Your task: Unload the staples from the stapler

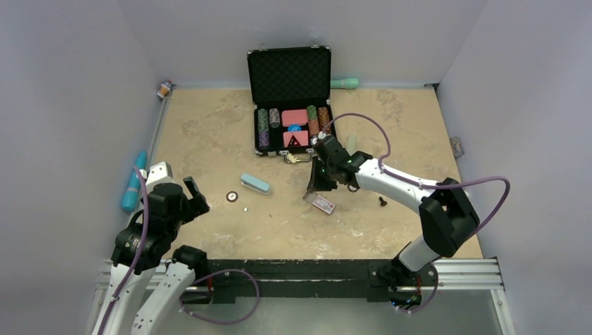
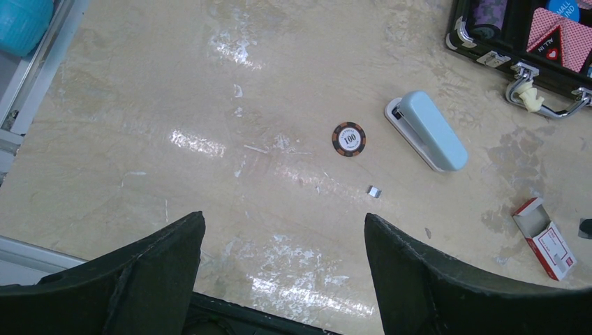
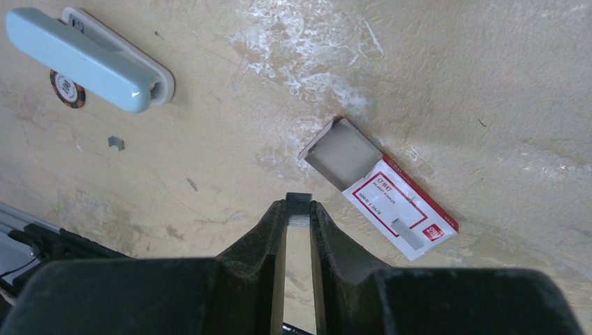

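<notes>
Holding the staples (image 3: pixel 299 204) pinched tight in the right end effector (image 3: pixel 299 213), low over mid-bench just beside the open staple box (image 3: pixel 391 199). With the left end effector (image 2: pixel 283 230) spread wide by the near-left corner. Looks like drop-off time: needs a gentle release.

table (image 1: pixel 209 139) | on it: stapler (image 1: pixel 255 183), chip (image 1: pixel 232 197), loose staples (image 2: pixel 374 190), staple box (image 1: pixel 324 204), case (image 1: pixel 289 105), screw (image 1: pixel 382 202)

The left arm (image 1: pixel 150 230) sits folded at 8 o'clock in the top view. The left gripper (image 2: pixel 283 223) is raised, its jaws wide apart and holding nothing. The right arm (image 1: pixel 398 183) stretches from 5 o'clock toward centre. The right gripper (image 3: pixel 299 211) points down, its 2 fingers pinching a short strip of staples (image 3: pixel 299 204).
</notes>
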You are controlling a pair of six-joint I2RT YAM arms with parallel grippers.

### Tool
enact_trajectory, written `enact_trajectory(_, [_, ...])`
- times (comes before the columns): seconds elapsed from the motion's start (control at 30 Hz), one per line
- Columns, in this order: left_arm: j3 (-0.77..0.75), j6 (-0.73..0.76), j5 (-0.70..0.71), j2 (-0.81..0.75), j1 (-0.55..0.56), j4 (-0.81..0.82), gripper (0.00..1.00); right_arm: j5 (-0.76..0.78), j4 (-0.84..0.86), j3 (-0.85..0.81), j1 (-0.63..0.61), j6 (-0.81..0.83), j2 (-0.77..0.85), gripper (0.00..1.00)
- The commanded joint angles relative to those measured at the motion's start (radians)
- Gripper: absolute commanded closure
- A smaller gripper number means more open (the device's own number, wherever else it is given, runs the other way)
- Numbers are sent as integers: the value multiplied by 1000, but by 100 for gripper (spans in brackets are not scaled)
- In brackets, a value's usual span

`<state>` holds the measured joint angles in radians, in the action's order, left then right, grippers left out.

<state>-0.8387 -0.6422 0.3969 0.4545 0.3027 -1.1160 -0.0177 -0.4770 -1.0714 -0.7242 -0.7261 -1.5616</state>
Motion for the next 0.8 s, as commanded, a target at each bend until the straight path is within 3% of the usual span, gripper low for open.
enact_trajectory(0.0, [4, 18, 3, -10, -7, 28, 13, -4, 68, 40, 7, -73, 22, 85])
enact_trajectory(0.77, [5, 19, 0, -8, -7, 31, 13, 54, 92, 82, 8, -144, -75, 87])
